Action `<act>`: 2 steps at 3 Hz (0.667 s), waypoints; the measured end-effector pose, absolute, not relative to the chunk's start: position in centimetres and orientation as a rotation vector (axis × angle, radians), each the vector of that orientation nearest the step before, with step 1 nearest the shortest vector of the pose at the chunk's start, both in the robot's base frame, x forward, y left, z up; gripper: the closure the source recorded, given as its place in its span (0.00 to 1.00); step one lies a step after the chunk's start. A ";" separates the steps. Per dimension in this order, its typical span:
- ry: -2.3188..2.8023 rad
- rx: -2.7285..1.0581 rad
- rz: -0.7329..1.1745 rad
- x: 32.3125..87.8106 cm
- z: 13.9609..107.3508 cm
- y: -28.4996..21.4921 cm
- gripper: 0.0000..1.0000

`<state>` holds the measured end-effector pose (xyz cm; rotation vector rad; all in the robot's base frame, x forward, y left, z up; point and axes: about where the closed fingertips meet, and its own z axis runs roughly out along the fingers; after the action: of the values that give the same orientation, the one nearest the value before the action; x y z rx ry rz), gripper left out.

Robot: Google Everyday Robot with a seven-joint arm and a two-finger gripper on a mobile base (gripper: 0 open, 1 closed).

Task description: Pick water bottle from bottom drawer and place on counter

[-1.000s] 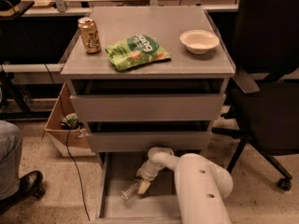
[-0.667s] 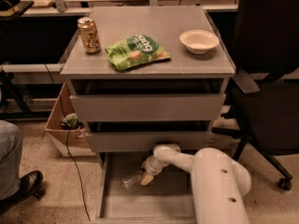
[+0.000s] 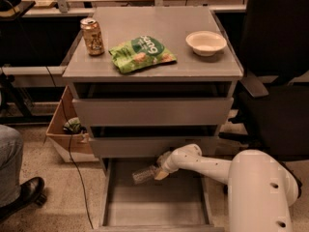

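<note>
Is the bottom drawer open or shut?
Open: the bottom drawer is pulled out, floor showing; the gripper is over it at the water bottle.

Cannot see right end of bottle [image 3: 140,177], covered by gripper [image 3: 158,172] at far end of drawer [image 3: 159,211]. Cannot read label. Cut by bottom edge: drawer's near front, arm [image 3: 260,192].

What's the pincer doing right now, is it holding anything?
The pincer is closed on the water bottle, just above the open bottom drawer.

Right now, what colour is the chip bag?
The chip bag is green, camera view; gripper at bottom drawer.
</note>
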<state>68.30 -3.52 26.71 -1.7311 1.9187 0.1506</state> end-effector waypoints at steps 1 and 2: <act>1.978 -1.673 0.193 66.1 25.9 -4.0 1.00; 2.116 -1.534 0.285 59.2 22.9 -6.4 1.00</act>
<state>59.17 -6.38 22.90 -1.5342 2.1163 0.2845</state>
